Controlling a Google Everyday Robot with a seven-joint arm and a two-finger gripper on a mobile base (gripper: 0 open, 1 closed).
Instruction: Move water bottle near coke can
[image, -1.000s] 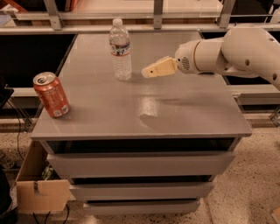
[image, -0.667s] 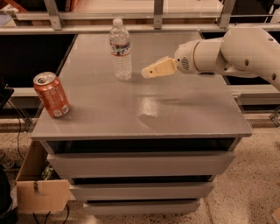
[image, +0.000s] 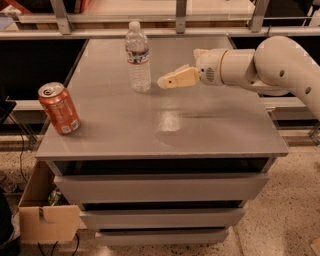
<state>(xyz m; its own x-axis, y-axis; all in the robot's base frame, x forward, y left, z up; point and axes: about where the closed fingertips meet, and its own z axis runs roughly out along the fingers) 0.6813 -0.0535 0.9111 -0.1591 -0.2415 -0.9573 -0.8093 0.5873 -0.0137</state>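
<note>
The water bottle (image: 138, 56) stands upright at the back middle of the grey table (image: 165, 130); it is clear and ribbed, with a white cap and a red-white-blue label band. The coke can (image: 59, 108), orange-red with a silver top, stands upright near the table's front left edge. My gripper (image: 174, 76) hangs just above the table on the white arm (image: 260, 67), which reaches in from the right. It points left at the bottle, a short gap to the bottle's right, at about label-to-mid height. It is open and holds nothing.
The table is a drawer cabinet with several drawer fronts (image: 160, 187) below. A metal rail (image: 165, 31) runs behind the table's back edge. An open cardboard box (image: 42, 210) sits on the floor at the lower left.
My gripper has crept slightly left toward the bottle. The bottle and the can have not moved.
</note>
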